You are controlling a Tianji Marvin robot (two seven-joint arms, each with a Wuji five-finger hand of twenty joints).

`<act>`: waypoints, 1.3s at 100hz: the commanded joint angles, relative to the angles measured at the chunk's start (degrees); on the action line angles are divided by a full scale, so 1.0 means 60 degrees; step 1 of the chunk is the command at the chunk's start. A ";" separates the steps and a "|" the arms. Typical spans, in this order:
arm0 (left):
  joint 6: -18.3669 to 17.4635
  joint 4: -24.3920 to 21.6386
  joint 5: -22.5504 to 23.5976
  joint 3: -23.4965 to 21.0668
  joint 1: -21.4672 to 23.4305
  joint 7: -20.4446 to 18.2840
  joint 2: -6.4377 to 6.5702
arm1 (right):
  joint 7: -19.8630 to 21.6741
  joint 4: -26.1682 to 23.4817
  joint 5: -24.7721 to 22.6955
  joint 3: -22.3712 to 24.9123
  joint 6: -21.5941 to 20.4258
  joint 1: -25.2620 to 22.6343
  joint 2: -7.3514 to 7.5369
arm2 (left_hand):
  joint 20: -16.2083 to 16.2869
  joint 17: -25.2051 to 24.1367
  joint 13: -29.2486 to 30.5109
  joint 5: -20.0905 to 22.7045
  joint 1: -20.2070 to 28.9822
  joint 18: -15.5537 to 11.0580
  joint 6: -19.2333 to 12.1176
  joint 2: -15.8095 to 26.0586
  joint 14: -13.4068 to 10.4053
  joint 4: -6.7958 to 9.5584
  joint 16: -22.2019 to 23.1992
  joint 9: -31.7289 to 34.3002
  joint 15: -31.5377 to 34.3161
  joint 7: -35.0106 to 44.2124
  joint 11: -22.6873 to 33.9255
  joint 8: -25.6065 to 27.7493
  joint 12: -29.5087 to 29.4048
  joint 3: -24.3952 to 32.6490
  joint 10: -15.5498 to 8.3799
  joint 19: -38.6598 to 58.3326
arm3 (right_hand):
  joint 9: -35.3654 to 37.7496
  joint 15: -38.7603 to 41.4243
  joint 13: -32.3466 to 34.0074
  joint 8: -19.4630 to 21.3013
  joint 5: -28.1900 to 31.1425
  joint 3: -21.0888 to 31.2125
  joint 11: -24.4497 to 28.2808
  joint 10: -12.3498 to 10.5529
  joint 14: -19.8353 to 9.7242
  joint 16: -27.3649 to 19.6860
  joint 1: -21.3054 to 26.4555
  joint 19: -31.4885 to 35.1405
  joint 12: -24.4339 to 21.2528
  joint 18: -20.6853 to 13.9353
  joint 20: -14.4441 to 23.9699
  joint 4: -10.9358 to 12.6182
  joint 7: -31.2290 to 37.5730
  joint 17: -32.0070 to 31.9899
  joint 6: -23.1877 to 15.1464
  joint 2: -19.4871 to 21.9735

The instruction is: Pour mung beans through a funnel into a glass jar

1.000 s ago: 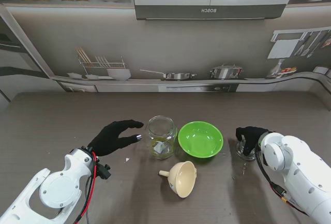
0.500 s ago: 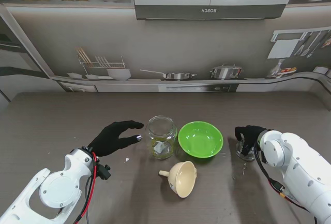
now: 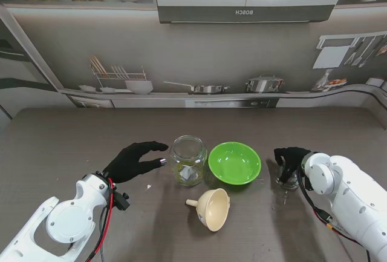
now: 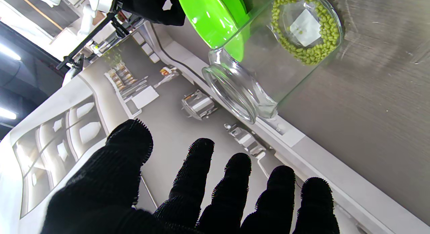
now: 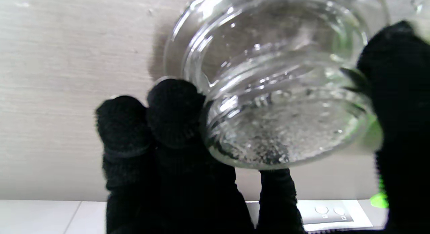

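A glass jar [image 3: 188,160] stands at mid-table with a thin layer of mung beans [image 4: 314,50] on its bottom. To its right sits an empty green bowl [image 3: 234,163]. A cream funnel [image 3: 211,209] lies on its side nearer to me. My left hand [image 3: 133,160] hovers open just left of the jar [image 4: 268,59], fingers [image 4: 201,173] spread and apart from the glass. At the right, my right hand [image 3: 291,160] is wrapped around a small clear glass cup [image 3: 286,179]. In the right wrist view, fingers [image 5: 174,116] and thumb press the cup [image 5: 278,92], which looks empty.
A small white speck [image 3: 149,186] lies on the table near my left wrist. A printed kitchen backdrop [image 3: 193,50] rises behind the table's far edge. The green bowl [image 4: 208,15] sits close beside the jar.
My right hand has shifted slightly leftward over the small glass cup. The left hand, jar, bowl and funnel have not moved.
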 commanded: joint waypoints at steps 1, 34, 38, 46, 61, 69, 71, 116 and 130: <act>0.0030 -0.0008 -0.0030 0.0013 0.0006 -0.0192 -0.0005 | 0.0658 0.0863 -0.0058 -0.0428 -0.0044 -0.0755 -0.0108 | 0.0119 -0.0118 0.0248 0.0165 0.0106 -0.0043 0.0021 0.0494 0.0014 0.0343 0.0038 0.0109 -0.0044 0.0014 -0.0086 0.0046 -0.0016 -0.0233 0.0020 -0.0289 | 0.1551 0.0983 0.0447 -0.1848 0.3051 0.3452 -0.0072 -0.2490 -0.2275 0.0629 0.3126 0.0426 -0.0686 -0.0275 -0.0144 0.0423 -0.0542 0.0273 0.0021 0.1955; 0.0033 0.0000 -0.0010 0.0017 0.0002 -0.0185 -0.0005 | 0.1041 0.0712 -0.0090 -0.0330 -0.0021 -0.0779 -0.0060 | 0.0122 -0.0114 0.0266 0.0151 0.0114 -0.0034 0.0023 0.0499 0.0026 0.0346 0.0042 0.0096 -0.0035 0.0009 -0.0090 0.0047 -0.0018 -0.0245 0.0024 -0.0288 | 0.0622 0.2622 0.0491 -0.0924 0.1019 0.2994 0.0985 -0.2234 -0.2853 0.1304 0.3401 0.0782 0.0322 -0.0643 -0.0130 0.0225 0.0455 0.0491 0.2128 0.3241; 0.0035 0.0003 -0.0012 0.0019 -0.0001 -0.0187 -0.0005 | 0.1096 0.0702 -0.0034 -0.0316 -0.0005 -0.0775 -0.0061 | 0.0121 -0.0119 0.0245 0.0150 0.0108 -0.0033 0.0003 0.0501 0.0033 0.0344 0.0039 0.0102 -0.0044 0.0008 -0.0088 0.0047 -0.0017 -0.0249 0.0026 -0.0290 | 0.0507 0.2812 0.0507 -0.0780 0.0861 0.2902 0.1096 -0.2206 -0.2914 0.1359 0.3455 0.0828 0.0364 -0.0645 -0.0102 0.0239 0.0444 0.0526 0.2247 0.3386; 0.0041 0.0008 -0.0011 0.0026 -0.0007 -0.0191 -0.0004 | 0.1176 0.0682 0.0043 -0.0273 -0.0030 -0.0766 -0.0062 | 0.0122 -0.0119 0.0252 0.0192 0.0110 -0.0038 0.0012 0.0502 0.0031 0.0344 0.0041 0.0094 -0.0041 0.0025 -0.0091 0.0052 -0.0018 -0.0252 0.0023 -0.0289 | 0.0312 0.3059 0.0496 -0.0512 0.0627 0.2647 0.1273 -0.2177 -0.3007 0.1415 0.3549 0.0879 0.0417 -0.0681 -0.0078 0.0256 0.0426 0.0577 0.2383 0.3663; 0.0047 0.0011 -0.0002 0.0027 -0.0007 -0.0196 -0.0003 | 0.1175 0.0619 0.0111 -0.0158 -0.0016 -0.0775 -0.0085 | 0.0124 -0.0116 0.0249 0.0126 0.0122 -0.0026 0.0022 0.0507 0.0037 0.0346 0.0041 0.0095 -0.0041 -0.0002 -0.0088 0.0043 -0.0017 -0.0258 0.0025 -0.0287 | 0.0125 0.3272 0.0509 -0.0273 0.0422 0.2417 0.1422 -0.2160 -0.3132 0.1470 0.3653 0.0933 0.0459 -0.0787 -0.0060 0.0261 0.0410 0.0664 0.2491 0.3942; 0.0058 0.0009 0.0003 0.0027 -0.0004 -0.0184 -0.0006 | 0.1123 0.0556 0.0108 -0.0069 0.0007 -0.0809 -0.0102 | 0.0124 -0.0118 0.0252 0.0162 0.0114 -0.0035 0.0008 0.0508 0.0027 0.0344 0.0042 0.0093 -0.0039 0.0013 -0.0089 0.0049 -0.0017 -0.0268 0.0024 -0.0289 | 0.0101 0.3318 0.0503 -0.0215 0.0379 0.2352 0.1454 -0.2157 -0.3176 0.1482 0.3662 0.0945 0.0454 -0.0819 -0.0059 0.0246 0.0401 0.0682 0.2510 0.4002; 0.0063 0.0007 0.0004 0.0027 -0.0003 -0.0181 -0.0007 | 0.1104 0.0543 0.0105 -0.0044 0.0008 -0.0818 -0.0107 | 0.0125 -0.0117 0.0247 0.0148 0.0114 -0.0032 0.0030 0.0506 0.0043 0.0344 0.0042 0.0091 -0.0041 0.0007 -0.0090 0.0047 -0.0018 -0.0268 0.0036 -0.0288 | 0.0095 0.3324 0.0503 -0.0208 0.0379 0.2347 0.1454 -0.2157 -0.3179 0.1484 0.3663 0.0947 0.0451 -0.0818 -0.0058 0.0246 0.0402 0.0687 0.2510 0.4005; 0.0156 0.0020 0.0004 0.0072 -0.0034 -0.0193 -0.0007 | 0.0923 0.0235 0.0152 0.0491 0.0015 -0.0867 -0.0191 | 0.0127 -0.0123 0.0246 0.0115 0.0119 -0.0027 0.0022 0.0510 0.0040 0.0346 0.0042 0.0071 -0.0041 -0.0004 -0.0094 0.0044 -0.0019 -0.0277 0.0014 -0.0290 | 0.0126 0.3481 0.0503 -0.0169 0.0510 0.2398 0.1492 -0.2157 -0.3234 0.1529 0.3655 0.1004 0.0400 -0.0879 -0.0053 0.0254 0.0362 0.0776 0.2354 0.3928; 0.0172 0.0017 0.0015 0.0073 -0.0034 -0.0201 -0.0005 | 0.0973 0.0108 0.0151 0.0623 0.0054 -0.0875 -0.0199 | 0.0127 -0.0129 0.0250 0.0122 0.0119 -0.0038 0.0003 0.0512 0.0010 0.0346 0.0044 0.0068 -0.0037 -0.0002 -0.0093 0.0044 -0.0019 -0.0282 0.0012 -0.0292 | 0.0146 0.3516 0.0498 -0.0175 0.0505 0.2404 0.1494 -0.2121 -0.3248 0.1543 0.3665 0.1016 0.0400 -0.0907 -0.0053 0.0254 0.0356 0.0790 0.2354 0.3931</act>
